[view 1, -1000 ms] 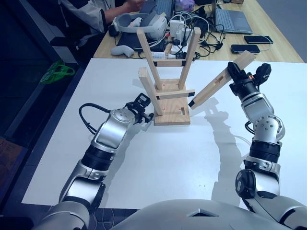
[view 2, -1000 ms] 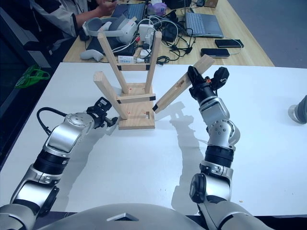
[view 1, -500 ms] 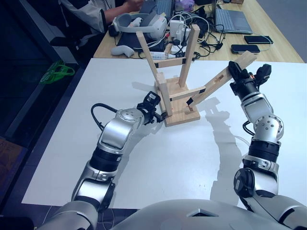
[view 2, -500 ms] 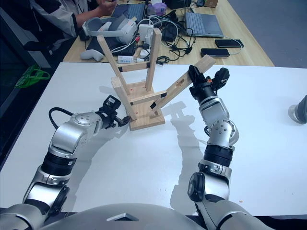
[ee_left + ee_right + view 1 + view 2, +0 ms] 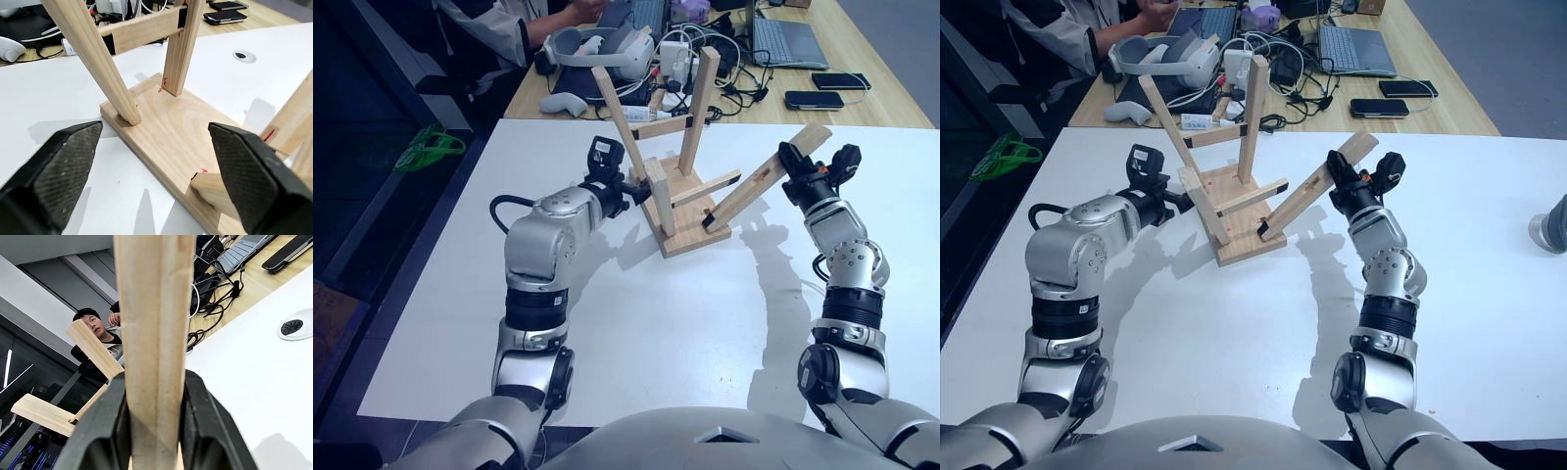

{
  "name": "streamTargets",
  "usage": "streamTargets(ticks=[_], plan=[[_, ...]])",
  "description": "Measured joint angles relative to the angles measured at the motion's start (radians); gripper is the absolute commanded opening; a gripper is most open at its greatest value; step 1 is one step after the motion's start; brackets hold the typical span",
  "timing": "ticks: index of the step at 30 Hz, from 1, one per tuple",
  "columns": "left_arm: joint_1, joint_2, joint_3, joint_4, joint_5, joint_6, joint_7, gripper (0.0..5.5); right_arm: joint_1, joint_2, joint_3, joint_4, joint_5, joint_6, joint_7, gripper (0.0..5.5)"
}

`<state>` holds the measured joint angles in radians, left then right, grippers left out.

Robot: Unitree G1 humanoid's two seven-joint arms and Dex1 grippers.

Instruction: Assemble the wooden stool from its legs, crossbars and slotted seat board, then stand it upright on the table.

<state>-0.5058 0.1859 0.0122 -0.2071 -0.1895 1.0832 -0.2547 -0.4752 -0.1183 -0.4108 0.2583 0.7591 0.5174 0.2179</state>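
tabletop (image 5: 646,333): white and flat. the stool parts sit on its far half.
seat board (image 5: 693,233): lies flat on the tabletop, turned a bit so one corner points at the robot. the stool is upside down, with its legs going up.
near leg (image 5: 658,199): stands in the seat board on the side closest to the robot. a low crossbar (image 5: 707,186) runs from it toward the right.
left gripper (image 5: 630,189): just beside the left end of the seat board. its jaws are wide open and hold nothing.
right gripper (image 5: 799,164): up over the right side of the tabletop. its jaws are closed tight on the top part of the last leg (image 5: 756,184).
last leg: leans down to the left. its low end touches the right corner of the seat board. i cannot tell if it is in its slot.
far legs: two legs (image 5: 618,113) stand up from the far side of the board, joined by a high crossbar (image 5: 658,125).
far desk: a headset (image 5: 599,45), cables and a phone (image 5: 842,80) lie there, well apart from the stool.
step now: i think the last leg is being fitted.
what could go wrong: nothing holds the seat board down, so a push from the leaning leg may slide or spin it.
also: if the leg goes in tilted, it may jam or pop the low crossbar loose.
also: a hard push could tip the stool over.
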Motion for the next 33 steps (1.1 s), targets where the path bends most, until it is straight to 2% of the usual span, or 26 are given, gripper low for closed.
streamTargets(ticks=[5, 14, 19, 26, 33], plan=[[-0.011, -0.023, 0.029, 0.004, -0.019, -0.011, 0.018, 4.01, -0.052, -0.052, 0.022, 0.083, -0.054, -0.059, 0.078, 1.00], [-0.048, -0.183, 0.215, -0.005, -0.127, -0.067, 0.138, 4.01, -0.078, -0.076, 0.078, 0.151, -0.110, -0.132, 0.193, 1.00], [-0.051, -0.204, 0.222, -0.010, -0.141, -0.078, 0.175, 4.01, -0.124, -0.072, 0.104, 0.222, -0.139, -0.170, 0.222, 1.00], [-0.051, -0.320, 0.227, -0.050, -0.183, -0.099, 0.261, 4.01, -0.156, -0.055, 0.117, 0.276, -0.179, -0.213, 0.237, 1.00], [-0.051, -0.320, 0.242, -0.055, -0.195, -0.117, 0.296, 4.01, -0.087, -0.053, 0.231, 0.126, -0.274, -0.276, 0.262, 1.00]])
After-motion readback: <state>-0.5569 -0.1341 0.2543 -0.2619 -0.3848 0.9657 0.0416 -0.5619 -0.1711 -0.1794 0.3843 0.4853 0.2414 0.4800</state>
